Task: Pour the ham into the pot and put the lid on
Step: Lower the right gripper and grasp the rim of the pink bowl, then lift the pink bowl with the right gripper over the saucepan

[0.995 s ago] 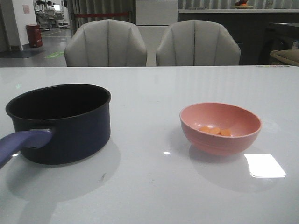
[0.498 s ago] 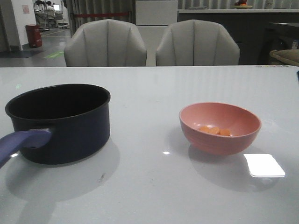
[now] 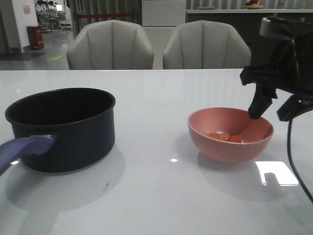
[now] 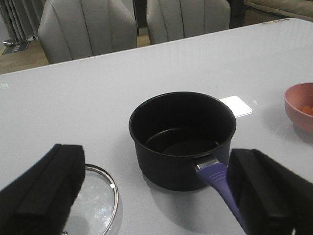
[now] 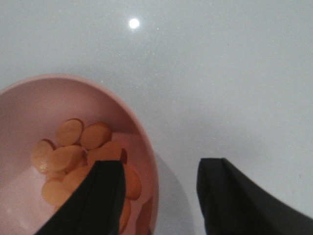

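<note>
The right gripper (image 3: pixel 272 111) hangs spread over the bowl's (image 3: pixel 230 134) rim, one finger inside, one outside; the ham (image 5: pixel 83 161) lies just below. The pot (image 3: pixel 63 128) sits well apart, nearer the left arm.

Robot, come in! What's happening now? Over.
Right pincer open, straddling pink bowl's rim. Left pincer open, empty. Orange ham slices unpoured. Dark navy pot uncovered. Nothing blocking.
</note>
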Controlling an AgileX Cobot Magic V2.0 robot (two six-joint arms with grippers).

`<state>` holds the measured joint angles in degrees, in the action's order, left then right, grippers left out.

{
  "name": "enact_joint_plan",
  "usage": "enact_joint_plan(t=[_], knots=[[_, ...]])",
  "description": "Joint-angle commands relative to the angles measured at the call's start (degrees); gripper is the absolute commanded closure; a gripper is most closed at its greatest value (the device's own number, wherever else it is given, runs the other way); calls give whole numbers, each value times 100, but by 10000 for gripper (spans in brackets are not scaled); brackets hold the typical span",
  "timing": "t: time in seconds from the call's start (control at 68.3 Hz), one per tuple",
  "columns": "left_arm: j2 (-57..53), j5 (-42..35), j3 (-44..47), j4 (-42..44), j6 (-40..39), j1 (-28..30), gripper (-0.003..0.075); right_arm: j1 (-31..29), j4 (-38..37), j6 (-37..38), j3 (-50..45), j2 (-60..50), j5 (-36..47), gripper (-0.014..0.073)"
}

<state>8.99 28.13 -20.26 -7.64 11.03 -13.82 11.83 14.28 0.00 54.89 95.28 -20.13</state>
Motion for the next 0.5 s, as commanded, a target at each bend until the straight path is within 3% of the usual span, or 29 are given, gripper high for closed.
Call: enact_joint_plan(t=[0.0, 0.102, 0.234, 0.483], knots=[[74, -412, -154, -77, -19, -37, 94, 12, 50, -32, 426, 219, -34, 147], [74, -412, -154, -77, -19, -37, 94, 12, 50, -32, 705, 540, -288, 229], [74, -412, -154, -77, -19, -37, 94, 12, 50, -32, 1131, 601, -578, 469], [74, -412, -154, -77, -19, -37, 94, 37, 100, -32, 1978, 391, -881, 460]])
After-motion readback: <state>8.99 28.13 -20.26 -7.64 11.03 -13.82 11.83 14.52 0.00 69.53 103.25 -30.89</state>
